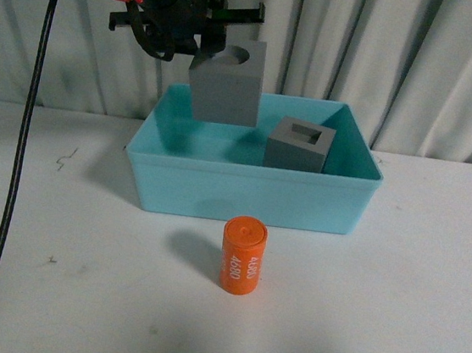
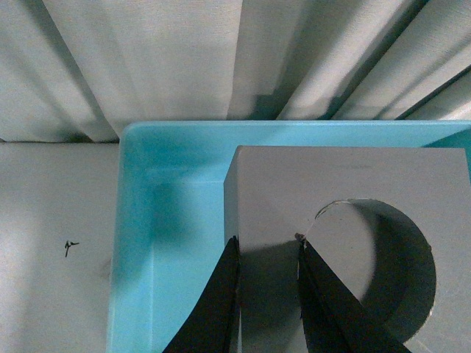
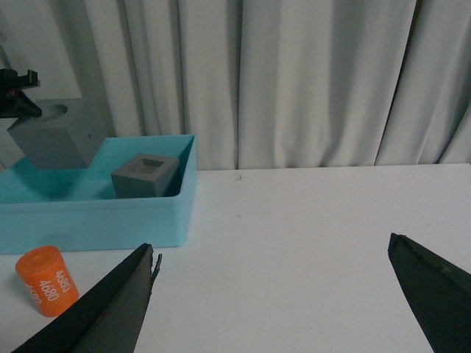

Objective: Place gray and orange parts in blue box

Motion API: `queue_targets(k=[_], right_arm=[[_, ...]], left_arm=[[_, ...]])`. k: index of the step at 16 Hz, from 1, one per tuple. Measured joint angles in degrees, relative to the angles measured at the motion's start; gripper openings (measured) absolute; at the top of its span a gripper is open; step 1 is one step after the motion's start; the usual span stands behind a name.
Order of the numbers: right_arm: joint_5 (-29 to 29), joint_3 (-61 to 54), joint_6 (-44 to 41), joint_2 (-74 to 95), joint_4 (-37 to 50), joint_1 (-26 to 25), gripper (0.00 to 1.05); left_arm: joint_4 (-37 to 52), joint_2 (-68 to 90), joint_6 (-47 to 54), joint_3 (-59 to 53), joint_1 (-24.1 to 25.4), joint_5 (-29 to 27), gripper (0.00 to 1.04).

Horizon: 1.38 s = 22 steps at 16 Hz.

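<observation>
My left gripper (image 1: 210,44) is shut on the gray cube with the round recess (image 1: 226,86), holding it in the air over the left half of the blue box (image 1: 246,203). In the left wrist view the black fingers (image 2: 221,294) pinch the cube's wall (image 2: 346,184) beside the recess, above the blue box (image 2: 140,243). The gray cube with the square recess (image 1: 299,145) rests inside the box at the right. The orange cylinder (image 1: 242,256) with white digits stands on the table in front of the box. My right gripper (image 3: 271,254) is open over bare table, right of the cylinder (image 3: 46,281).
A black cable (image 1: 22,144) hangs down the left side. Pale curtains (image 1: 403,59) close off the back. White table (image 1: 408,315) surrounds the box.
</observation>
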Motion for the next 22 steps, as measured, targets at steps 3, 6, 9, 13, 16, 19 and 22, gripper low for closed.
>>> queue_targets(k=[3,6,9,13,16,19,22], right_arm=[[0.00,0.00,0.00,0.00,-0.02,0.00,0.98],[0.02,0.00,0.00,0.00,-0.02,0.00,0.98],[0.02,0.00,0.00,0.00,-0.02,0.00,0.98],[0.02,0.00,0.00,0.00,0.00,0.00,0.98],[0.02,0.00,0.00,0.00,0.00,0.00,0.98],[0.02,0.00,0.00,0.00,-0.02,0.00,0.98],[0.02,0.00,0.00,0.00,-0.02,0.00,0.98]], left_arm=[[0.76,1.66,1.07,0.26,0.33,-0.13,0.17],[0.76,3.91,1.27,1.22,0.72,-0.31,0.17],[0.90,5.22,1.38,2.49,1.55,-0.72,0.17],[1.18,6.38,2.38,3.13,2.32,-1.46,0.17],[1.62,6.49,2.73,3.13,2.32,-1.70,0.17],[2.43,6.49,2.71,3.15,2.29,-2.12,0.49],[3.37,6.14,2.21,2.05,2.14,-2.29,0.81]])
